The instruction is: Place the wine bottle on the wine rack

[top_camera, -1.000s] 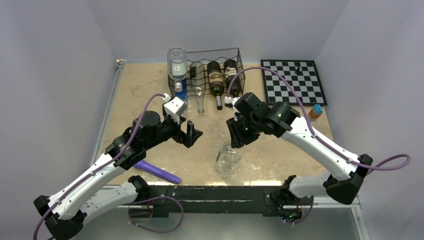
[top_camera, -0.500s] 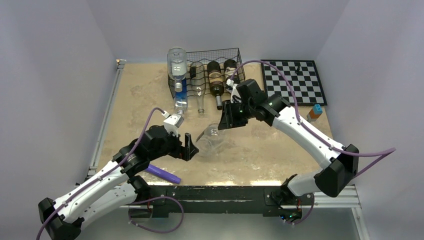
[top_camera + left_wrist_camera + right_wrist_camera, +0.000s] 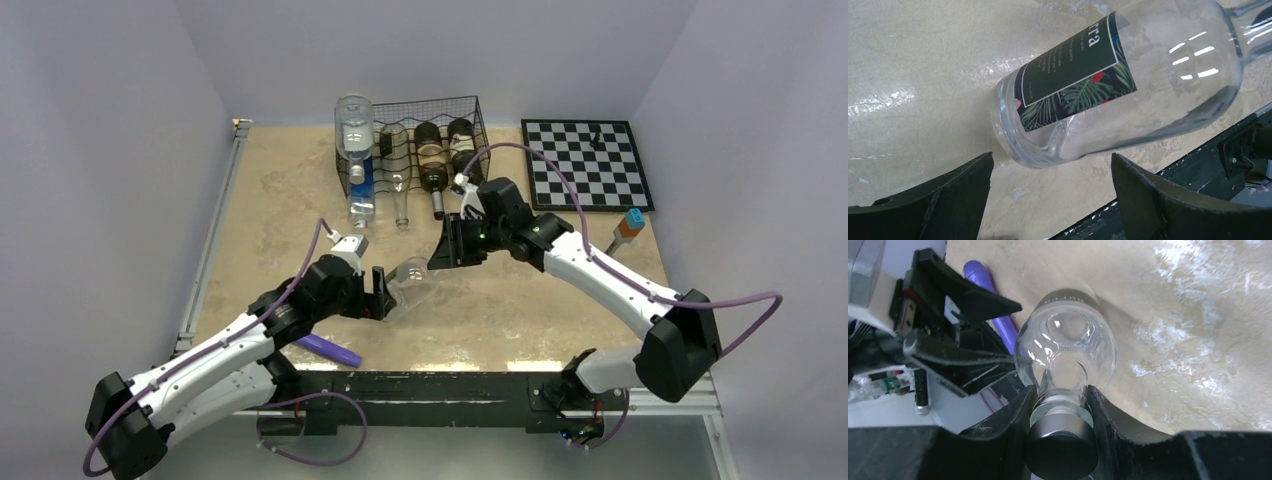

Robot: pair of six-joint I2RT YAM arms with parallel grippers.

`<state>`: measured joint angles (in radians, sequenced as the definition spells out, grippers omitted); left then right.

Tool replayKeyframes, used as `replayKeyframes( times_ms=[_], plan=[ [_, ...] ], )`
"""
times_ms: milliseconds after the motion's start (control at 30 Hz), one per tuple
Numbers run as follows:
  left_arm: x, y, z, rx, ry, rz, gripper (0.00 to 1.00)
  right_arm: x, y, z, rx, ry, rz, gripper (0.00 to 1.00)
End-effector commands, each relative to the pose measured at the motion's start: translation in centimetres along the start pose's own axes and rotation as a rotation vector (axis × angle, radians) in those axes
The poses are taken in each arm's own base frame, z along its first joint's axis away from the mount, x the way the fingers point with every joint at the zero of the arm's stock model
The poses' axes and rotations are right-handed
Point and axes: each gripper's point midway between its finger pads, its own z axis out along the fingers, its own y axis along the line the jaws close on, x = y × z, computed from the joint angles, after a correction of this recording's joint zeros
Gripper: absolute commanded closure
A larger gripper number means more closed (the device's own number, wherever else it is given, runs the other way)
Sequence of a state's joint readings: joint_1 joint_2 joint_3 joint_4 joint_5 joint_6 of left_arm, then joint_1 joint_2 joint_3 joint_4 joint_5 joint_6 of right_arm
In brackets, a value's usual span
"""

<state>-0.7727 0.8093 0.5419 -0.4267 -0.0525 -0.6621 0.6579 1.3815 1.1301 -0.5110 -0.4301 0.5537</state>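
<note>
The wine bottle (image 3: 410,276) is clear glass with a dark green leaf label (image 3: 1075,75) and a black cap (image 3: 1063,450). It hangs tilted over the middle of the table, base toward the left arm. My right gripper (image 3: 447,247) is shut on its neck (image 3: 1060,407). My left gripper (image 3: 385,297) is open, its fingertips either side of the bottle's base (image 3: 1020,147) without touching it. The black wire wine rack (image 3: 474,108) stands at the back with five bottles (image 3: 431,158) lying in it.
A clear water bottle with a blue label (image 3: 356,150) lies along the rack's left side. A chessboard (image 3: 585,165) with a dark piece is at the back right, an orange and blue object (image 3: 630,222) near it. A purple pen (image 3: 325,347) lies by the front edge.
The right gripper tipped the upright bottle over and carried it left and away from the front edge. The left gripper drew back and down to the bottle's base, its jaws slightly narrower.
</note>
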Motion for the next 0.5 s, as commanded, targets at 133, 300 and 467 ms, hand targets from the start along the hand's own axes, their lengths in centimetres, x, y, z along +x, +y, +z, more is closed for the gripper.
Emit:
replayKeyframes(
  times_ms=[133, 300, 467],
  plan=[
    [0.0, -0.4, 2.1, 0.047, -0.045, -0.019, 0.1, 1.6, 2.0, -0.2, -0.265, -0.136, -0.097, 1.0],
    [0.6, 0.5, 2.8, 0.01, -0.026, -0.01, 0.1, 4.6, -0.5, 1.5, -0.266, -0.104, -0.12, 1.0],
    [0.4, 1.4, 2.9, -0.05, -0.028, -0.009, 0.09, 6.7, -2.5, 1.6, -0.214, -0.063, -0.175, 1.0]
  ],
)
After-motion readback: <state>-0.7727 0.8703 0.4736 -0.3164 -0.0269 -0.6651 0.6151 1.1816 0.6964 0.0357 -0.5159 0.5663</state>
